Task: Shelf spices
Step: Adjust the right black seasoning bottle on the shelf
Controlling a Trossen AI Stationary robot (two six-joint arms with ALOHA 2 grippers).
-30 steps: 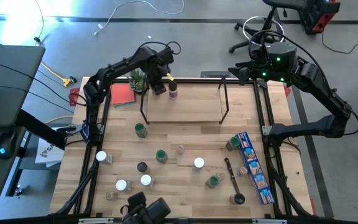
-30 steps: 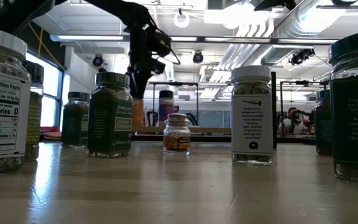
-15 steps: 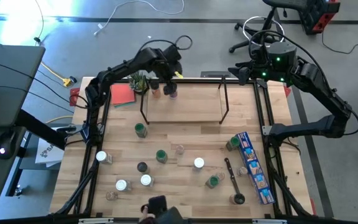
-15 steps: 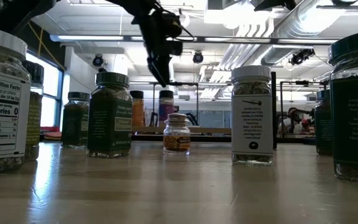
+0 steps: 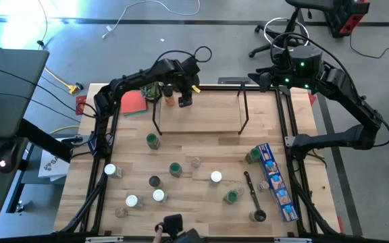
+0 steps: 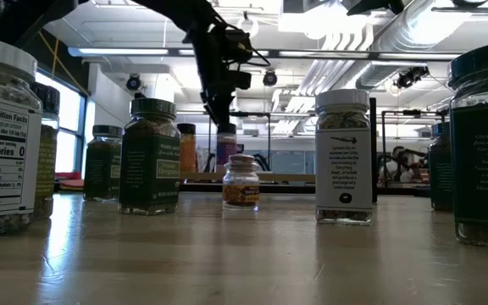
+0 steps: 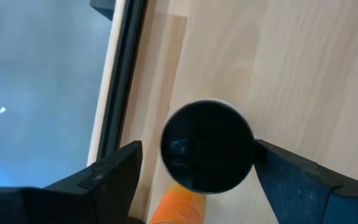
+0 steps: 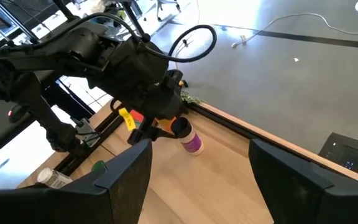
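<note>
Over the shelf's [image 5: 201, 115] far-left corner I have the left gripper [image 5: 184, 94] poised above a black-capped purple jar [image 8: 190, 138], fingers [image 7: 114, 177] spread either side of the cap, nothing held. An orange jar [image 5: 170, 98] stands just beside it. Other spice jars [image 5: 175, 169] sit scattered on the table [image 5: 201, 202]. My right gripper [image 5: 265, 77] waits open at the far-right corner.

The shelf [image 5: 198, 111] top board lies bare right of the black-capped jar [image 5: 186, 100] and orange jar [image 5: 170, 99]. The left gripper [image 5: 184, 92] occupies the space above them. Scattered jars [image 5: 175, 169], a blue box [image 5: 275, 181] and a utensil [image 5: 253, 196] obstruct the front table [image 5: 201, 145].
</note>
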